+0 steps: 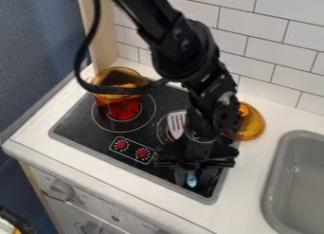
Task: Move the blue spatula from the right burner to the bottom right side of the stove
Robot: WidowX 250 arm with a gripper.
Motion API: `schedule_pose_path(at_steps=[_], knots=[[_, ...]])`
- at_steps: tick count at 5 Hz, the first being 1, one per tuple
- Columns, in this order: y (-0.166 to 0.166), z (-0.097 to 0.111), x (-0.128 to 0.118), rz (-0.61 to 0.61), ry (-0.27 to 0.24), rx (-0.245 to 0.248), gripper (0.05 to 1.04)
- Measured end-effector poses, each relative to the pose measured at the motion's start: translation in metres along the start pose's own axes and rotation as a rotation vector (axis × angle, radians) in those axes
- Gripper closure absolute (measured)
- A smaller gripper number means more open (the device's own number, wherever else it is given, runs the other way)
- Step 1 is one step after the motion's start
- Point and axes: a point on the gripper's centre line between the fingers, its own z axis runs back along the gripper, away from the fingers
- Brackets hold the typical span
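The black robot arm [209, 88] comes in from the top edge, left of centre, slants down to the right, bends at a thick joint, and hangs steeply over the right part of the black stovetop [82, 121] set in the white bench [244, 190]. Its gripper [193, 167] points down near the stovetop's front right corner, with its wide crosspiece reaching out to either side; whether it is apart, together or clamped on the handle, I cannot tell. A black cable [79, 62] loops out left of the arm and passes in front of an amber see-through pot [118, 76] at the stovetop's back left. The blue spatula [191, 179] lies partly hidden below the arm: its pale, slotted head shows over the right burner [163, 132], and the rounded blue handle end shows just in front of the gripper, near the front right corner. White tick marks ring two red knobs [121, 144] printed or set at the stovetop's front. The grey front panel [95, 207] below carries small print, too small to read.
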Motion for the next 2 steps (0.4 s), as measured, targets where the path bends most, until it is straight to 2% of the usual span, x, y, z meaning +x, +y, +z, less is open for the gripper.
schedule_pose_path(at_steps=[1, 2], knots=[[0.004, 0.019, 0.008, 0.061, -0.026, -0.034, 0.753], [0.007, 0.042, 0.010, 0.132, -0.033, -0.040, 0.753]])
